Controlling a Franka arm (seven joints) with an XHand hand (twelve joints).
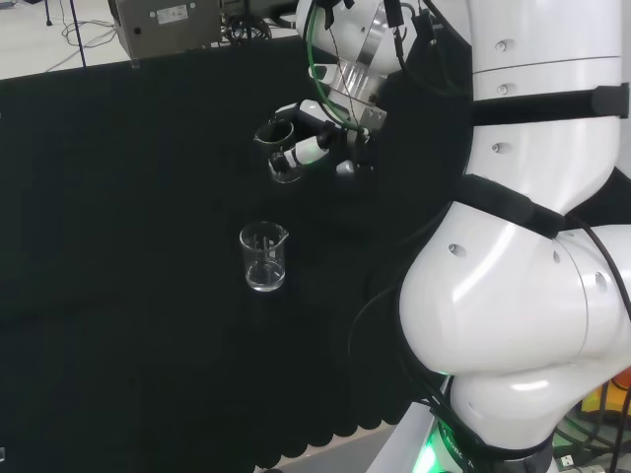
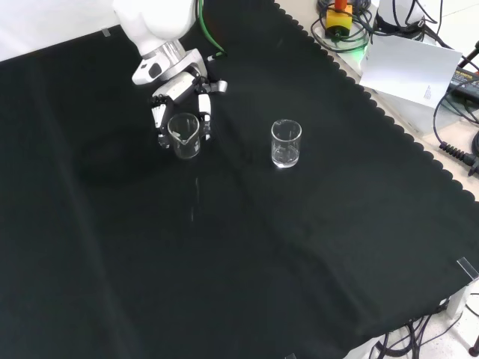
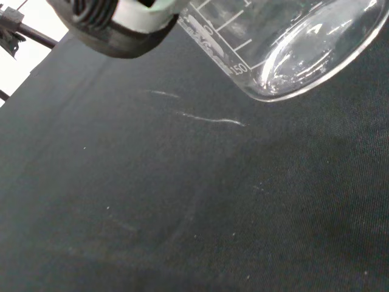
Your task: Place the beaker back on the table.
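Head view: hand in black and white, left of the white arm links, fingers curled round a clear beaker whose rim shows as a dark ring; second clear beaker upright on the black cloth of the bench, nearer the camera and well apart from the held one; grey equipment box beyond the cloth's far edge

Front view: hand reaching in from the top, fingers wrapped on both sides of the held beaker, spout toward the camera, rim upward, body roughly upright; hard to tell whether its base touches the cloth or hangs just above; second beaker standing to the right, apart from the hand; white sheet and cables past the scalloped cloth edge at the right

Wrist view: held beaker close and large, printed scale lines on its wall, round base tilted toward the cloth; blurred black and white part of the hand next to it; faint pale streaks on the dark cloth beneath
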